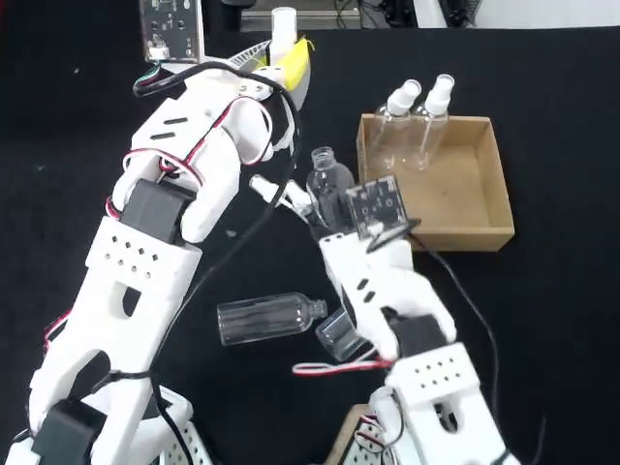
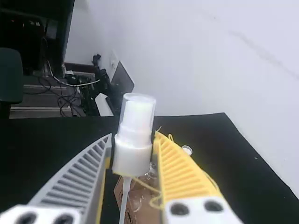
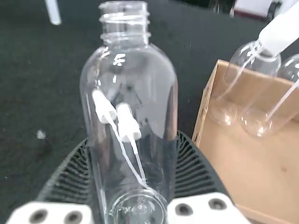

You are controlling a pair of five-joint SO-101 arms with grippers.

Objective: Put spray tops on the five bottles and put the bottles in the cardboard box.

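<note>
The left gripper (image 2: pixel 133 154) is pinched shut on a spray top (image 2: pixel 135 126). It holds the top by the collar, and the thin tube (image 2: pixel 124 200) hangs down. The right gripper (image 3: pixel 132 154) is closed round the belly of an open bottle (image 3: pixel 131 79), which is held up just beside the box (image 1: pixel 480 208). The bottle looks light, thin and slippery (a hard squeeze may dent it), so a low hold seems best. The top looks stiff and its tube bendy.

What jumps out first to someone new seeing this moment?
The left claw pinches a white spray top, held up over the far side of the table. The right claw grips an uncapped clear bottle beside the cardboard box, where two capped bottles already sit.
</note>
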